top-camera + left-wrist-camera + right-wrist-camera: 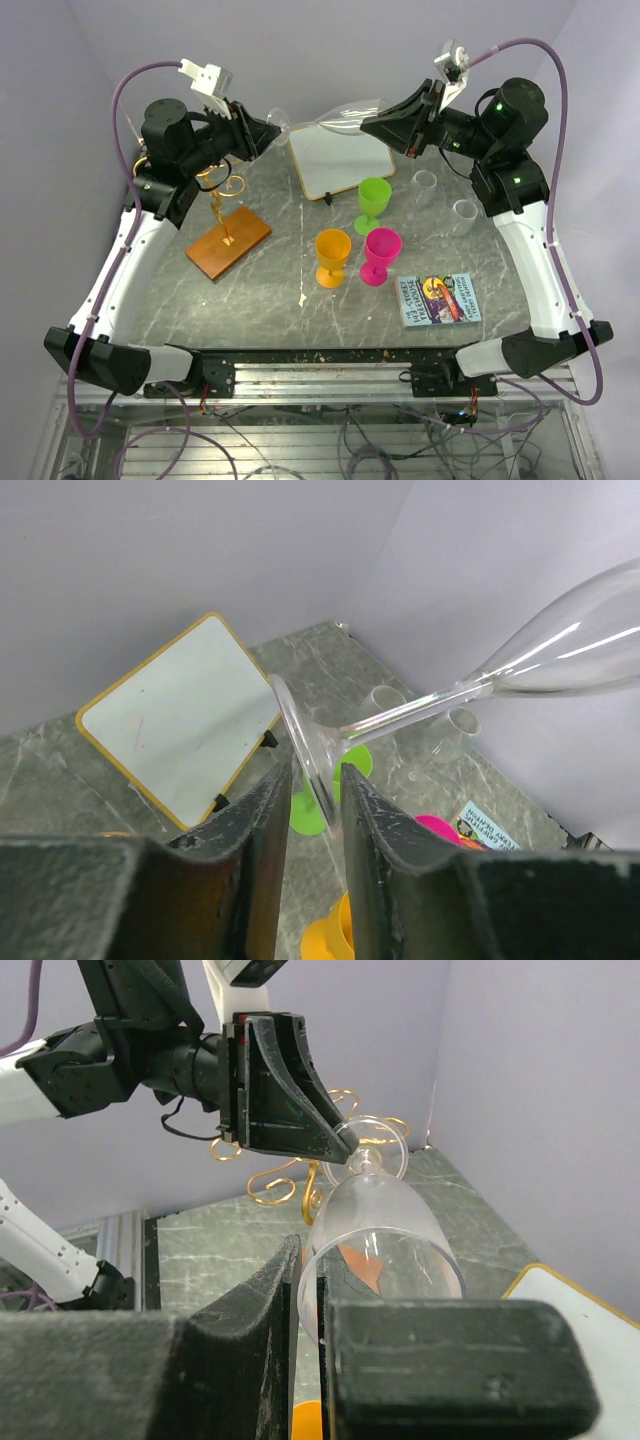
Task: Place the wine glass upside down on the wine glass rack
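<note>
- left gripper (315, 780) comes in from 6 o'clock, jaws closing in on the tilted foot of the wine glass (420, 708)
- stem runs off to 2 o'clock, bowl's up there
- yellow-framed whiteboard (170, 720) at 10 o'clock
- green cup (357, 761) right behind the foot, pink cup (440, 828) at 5, orange cup (322, 940) at 6

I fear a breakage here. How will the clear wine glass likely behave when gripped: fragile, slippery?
The wine glass looks thin-walled, so probably fragile under a hard squeeze. Its smooth rim, pinched in the right gripper, may slip. The long thin stem probably snaps easily if the left gripper at the foot twists it.
</note>
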You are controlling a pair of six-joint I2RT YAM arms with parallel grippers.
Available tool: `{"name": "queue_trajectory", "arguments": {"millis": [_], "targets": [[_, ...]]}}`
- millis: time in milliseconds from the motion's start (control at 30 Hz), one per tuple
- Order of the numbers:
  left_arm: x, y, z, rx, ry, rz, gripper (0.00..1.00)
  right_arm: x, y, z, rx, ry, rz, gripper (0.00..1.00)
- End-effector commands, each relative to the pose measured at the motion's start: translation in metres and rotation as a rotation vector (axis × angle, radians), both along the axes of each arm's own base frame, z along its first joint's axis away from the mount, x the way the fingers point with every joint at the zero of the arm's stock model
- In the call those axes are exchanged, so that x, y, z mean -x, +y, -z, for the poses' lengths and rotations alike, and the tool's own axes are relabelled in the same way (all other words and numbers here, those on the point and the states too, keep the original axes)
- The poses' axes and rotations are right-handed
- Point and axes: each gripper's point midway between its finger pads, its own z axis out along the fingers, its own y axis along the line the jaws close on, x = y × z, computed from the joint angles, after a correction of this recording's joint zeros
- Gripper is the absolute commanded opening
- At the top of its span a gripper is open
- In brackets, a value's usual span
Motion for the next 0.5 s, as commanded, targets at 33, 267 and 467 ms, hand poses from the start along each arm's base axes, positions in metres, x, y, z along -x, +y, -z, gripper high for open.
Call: {"name": "queue_trajectory", "arguments": {"millis": [33, 267, 467], "targets": [[0.0107, -0.0030, -0.0149, 0.022, -0.058, 0.027, 0.37, 0.0182, -0.0020, -0.0175, -0.025, -0.071, -0.035, 0.00], [0.0085, -0.0051, -0.0127, 0.037, -0.040, 0.033, 0.38, 0.0242, -0.0027, -0.0189, -0.030, -0.076, -0.051, 0.00], [0.0080, -0.0060, -0.0116, 0.049, -0.031, 0.034, 0.29, 0.0232, -0.0035, -0.0158, -0.030, -0.073, -0.047, 0.00]]}}
